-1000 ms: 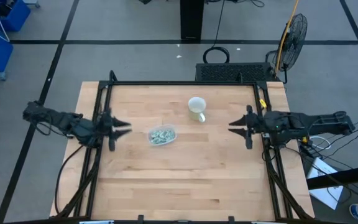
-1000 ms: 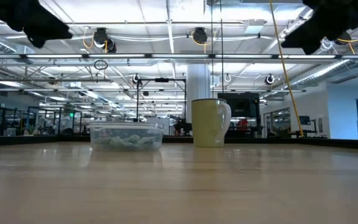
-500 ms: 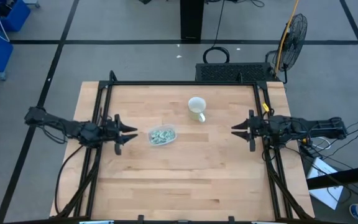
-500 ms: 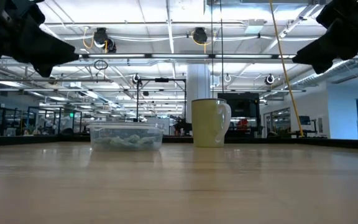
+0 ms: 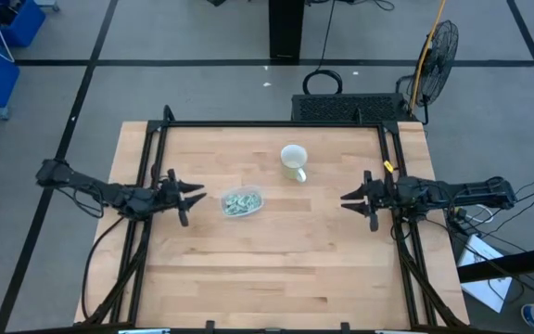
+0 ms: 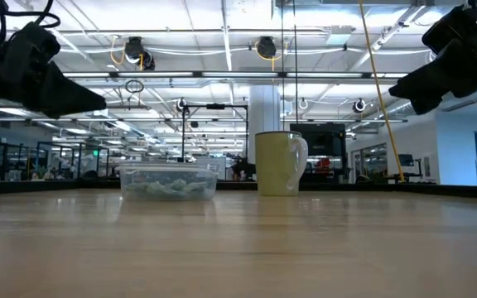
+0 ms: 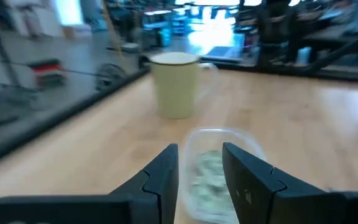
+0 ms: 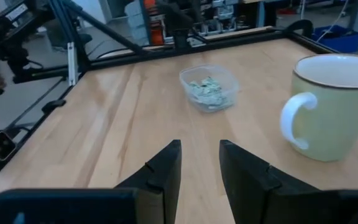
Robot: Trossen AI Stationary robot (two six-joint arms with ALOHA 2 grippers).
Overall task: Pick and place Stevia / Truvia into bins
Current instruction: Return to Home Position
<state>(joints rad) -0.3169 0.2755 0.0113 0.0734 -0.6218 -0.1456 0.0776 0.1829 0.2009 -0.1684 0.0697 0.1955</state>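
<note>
The clear plastic bin (image 5: 242, 201) stands on the table left of centre, and several pale green Stevia packets (image 8: 206, 88) lie heaped inside it. I see no packet on the bare wood. My left gripper (image 5: 193, 194) hovers open just left of the bin, pointing at it; in the left wrist view the bin (image 7: 219, 168) shows right beyond its fingers. My right gripper (image 5: 345, 198) hovers open near the table's right side, well away from the bin (image 8: 209, 86). In the low view the bin (image 6: 169, 182) sits below both raised arms.
A cream mug (image 5: 294, 162) with a handle stands upright behind and right of the bin, also seen as the mug (image 6: 280, 163) in the low view. Black frame rails (image 5: 276, 124) border the table's far and side edges. Bare wood (image 5: 276, 269) fills the near half.
Both grippers have come down toward the table while staying open. The left one has edged a little toward the bin, and the right one has sunk and shifted slightly toward the near edge. The bin and the mug have not moved.
</note>
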